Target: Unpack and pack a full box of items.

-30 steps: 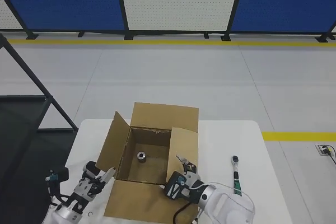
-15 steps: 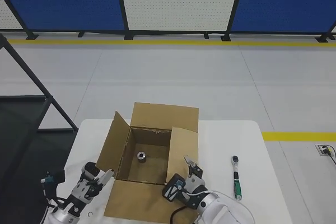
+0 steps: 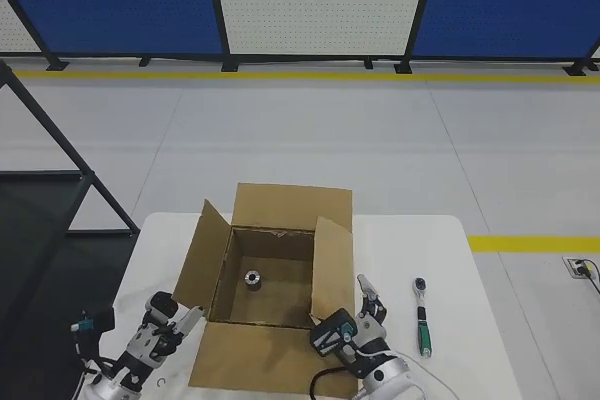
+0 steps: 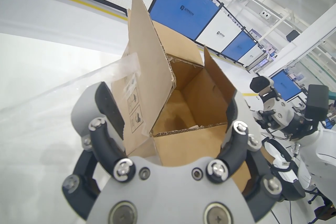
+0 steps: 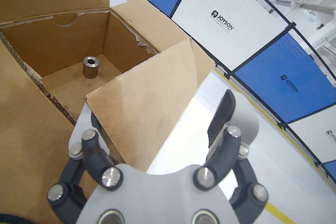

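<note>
**Change of state.** Over the last second the right end effector (image 5: 160, 117) withdraws from above the near-right corner of the cardboard box (image 3: 270, 245) and shifts toward the right edge of the desk (image 3: 410, 250). It now sits at the box's right flap (image 3: 332, 270). In the top view the flap looks narrower than before, which suggests it stands more upright.

**Right end effector.** Released, jaws spread. In the right wrist view the flap edge passes between the two fingers. One ribbed pad (image 5: 223, 114) is clear on the outer side. The other finger is partly hidden behind the cardboard, so contact cannot be confirmed.

**Left end effector.** The left end effector (image 3: 180, 312) is released and holds nothing. It stays near the near-left corner of the desk, just outside the box's left flap (image 3: 195, 255), having drawn back only slightly.

**Task items.**
- The box stands at the middle of the desk, all four flaps raised or folded outward.
- One steel bushing (image 5: 90, 67) stands upright on the box floor, toward the left wall, unmoved across the frames.
- A ratchet wrench (image 3: 421, 318) with a green grip lies on the desk, between the box and the right edge, also unmoved.

**Assessment.** The right arm leaves the box empty-handed, so the bushing is not yet unpacked. The move appears to serve flap handling: clearing or holding the right flap to keep the opening accessible. One item is already out and one remains inside.
</note>
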Action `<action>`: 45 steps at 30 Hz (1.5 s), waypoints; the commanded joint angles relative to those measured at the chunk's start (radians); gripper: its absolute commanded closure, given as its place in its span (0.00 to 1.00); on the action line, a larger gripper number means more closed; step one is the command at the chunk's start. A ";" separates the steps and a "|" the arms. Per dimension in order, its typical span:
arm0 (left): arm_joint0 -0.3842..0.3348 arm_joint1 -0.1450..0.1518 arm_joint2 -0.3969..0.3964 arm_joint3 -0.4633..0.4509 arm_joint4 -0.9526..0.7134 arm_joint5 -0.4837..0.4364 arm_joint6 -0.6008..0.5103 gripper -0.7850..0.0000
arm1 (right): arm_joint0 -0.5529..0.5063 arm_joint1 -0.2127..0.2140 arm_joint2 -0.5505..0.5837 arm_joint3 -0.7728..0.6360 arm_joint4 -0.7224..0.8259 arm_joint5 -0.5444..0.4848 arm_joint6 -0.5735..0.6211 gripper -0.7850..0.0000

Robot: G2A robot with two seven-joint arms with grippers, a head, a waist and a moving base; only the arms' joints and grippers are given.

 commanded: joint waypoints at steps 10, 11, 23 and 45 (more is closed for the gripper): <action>0.003 0.000 0.014 -0.001 0.006 -0.003 0.004 0.00 | -0.058 -0.011 0.053 -0.003 0.106 0.216 -0.084 0.00; 0.003 0.000 0.015 -0.001 0.007 -0.003 0.005 0.00 | -0.062 -0.012 0.057 -0.003 0.106 0.236 -0.084 0.00; -0.003 0.000 0.036 -0.003 0.018 0.005 0.008 0.00 | -0.058 -0.023 0.112 0.036 0.174 0.337 -0.061 0.00; -0.013 -0.003 0.083 -0.004 0.045 0.027 0.026 0.00 | 0.049 -0.021 0.210 0.164 0.238 0.131 0.097 0.00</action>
